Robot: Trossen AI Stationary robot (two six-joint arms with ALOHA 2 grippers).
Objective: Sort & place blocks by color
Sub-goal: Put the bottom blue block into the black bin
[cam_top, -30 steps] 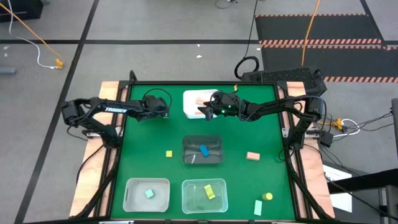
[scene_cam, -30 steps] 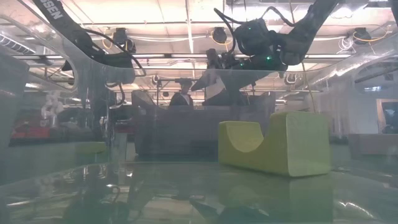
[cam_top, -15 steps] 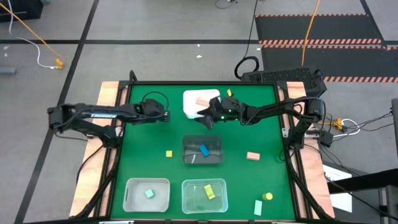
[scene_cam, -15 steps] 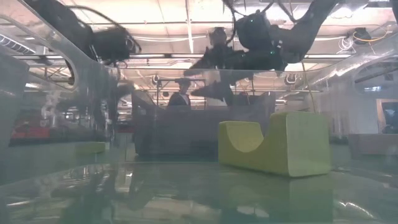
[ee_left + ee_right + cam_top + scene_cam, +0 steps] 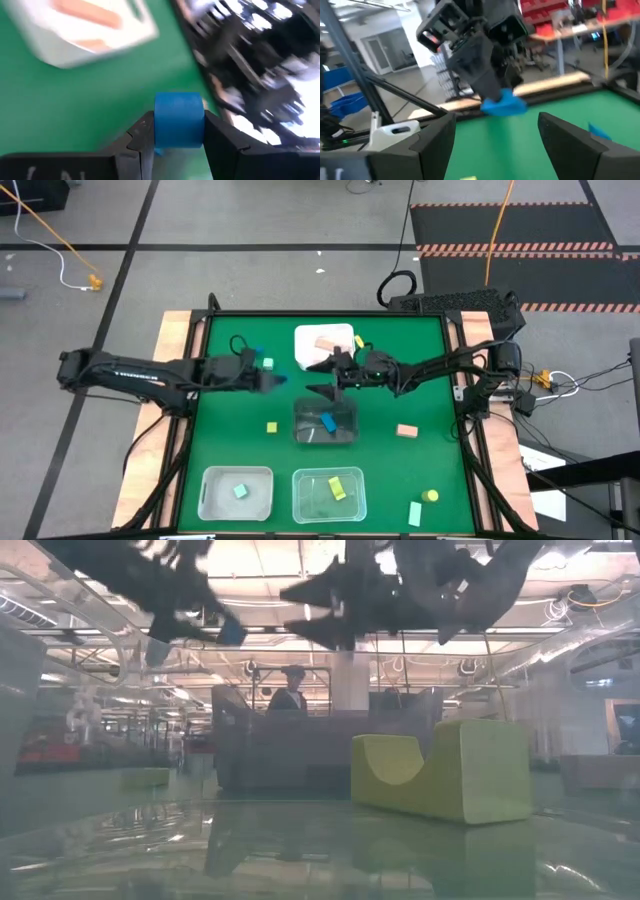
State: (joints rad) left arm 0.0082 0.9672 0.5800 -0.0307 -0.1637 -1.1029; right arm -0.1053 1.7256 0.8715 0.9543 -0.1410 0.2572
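The left gripper [image 5: 179,142] held 1 blue block [image 5: 179,120]; at its 3 o'clock, the right gripper [image 5: 322,376] gaped wide, empty.

The high view looks straight down on the whole green counter [image 5: 420,395] and both arms, while the low view sits at counter height, facing level across into the room. Each wrist view rides close behind its own jaws; both share the blue block [image 5: 179,120], seen very near from the left wrist and farther off from the right.
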